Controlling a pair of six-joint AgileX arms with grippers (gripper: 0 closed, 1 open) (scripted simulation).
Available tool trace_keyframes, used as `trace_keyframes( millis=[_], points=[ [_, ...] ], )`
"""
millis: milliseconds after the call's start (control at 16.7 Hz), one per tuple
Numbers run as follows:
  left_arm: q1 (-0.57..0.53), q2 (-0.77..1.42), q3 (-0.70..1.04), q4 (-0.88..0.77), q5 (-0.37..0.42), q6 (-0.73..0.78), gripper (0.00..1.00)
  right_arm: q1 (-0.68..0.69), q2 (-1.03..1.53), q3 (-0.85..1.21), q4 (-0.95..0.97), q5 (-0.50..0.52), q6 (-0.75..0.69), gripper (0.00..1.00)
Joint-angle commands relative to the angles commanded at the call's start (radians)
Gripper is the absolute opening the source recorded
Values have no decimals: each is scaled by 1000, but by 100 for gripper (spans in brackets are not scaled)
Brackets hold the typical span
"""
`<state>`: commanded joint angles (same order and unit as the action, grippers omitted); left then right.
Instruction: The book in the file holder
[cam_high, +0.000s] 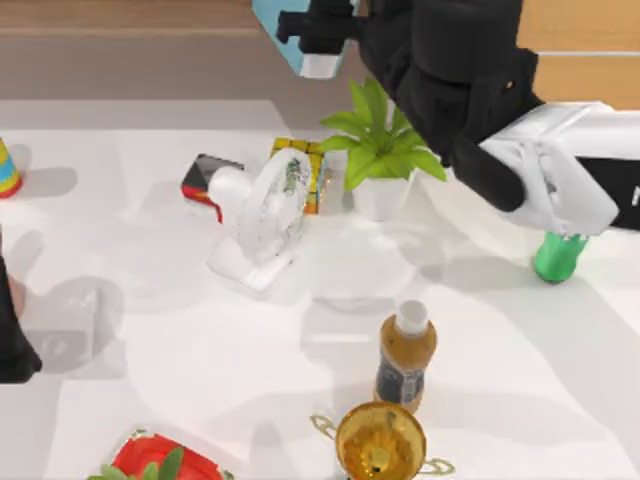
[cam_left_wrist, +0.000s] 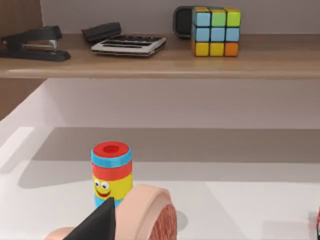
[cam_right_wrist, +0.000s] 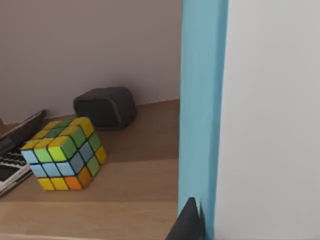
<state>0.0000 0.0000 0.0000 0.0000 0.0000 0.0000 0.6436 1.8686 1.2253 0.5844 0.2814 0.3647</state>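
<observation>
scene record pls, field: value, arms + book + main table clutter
right arm: reaches toward the top view's upper edge, right gripper at the book
book: blue spine, white cover, upright, black fingers at its lower edge
left arm: parked at the table's left edge
shelf: Rubik's cube, dark speaker, stapler
table: white fan, potted plant, bottle, green bottle
file holder: cannot tell

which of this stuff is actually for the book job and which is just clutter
For the job: book, gripped by the right gripper above the table's back edge.

Lying about: Rubik's cube, potted plant, white fan, green bottle, juice bottle, gold trophy, striped toy. Left arm parked at the table's left.
</observation>
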Motion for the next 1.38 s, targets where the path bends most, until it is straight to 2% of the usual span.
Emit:
trace_keyframes(
  millis=[360,720,1080,1380],
  points=[
    [0,0,0,0,0,0,100,-151,-315,-366,58,-289,276,0],
    [0,0,0,0,0,0,100,-450,-441,-591,90,-509,567,0],
    [0,0,0,0,0,0,100,-824,-315,-648,78,-637,829,0],
    [0,0,0,0,0,0,100,-1066,-173,-515,102,-700,986,0]
  ],
)
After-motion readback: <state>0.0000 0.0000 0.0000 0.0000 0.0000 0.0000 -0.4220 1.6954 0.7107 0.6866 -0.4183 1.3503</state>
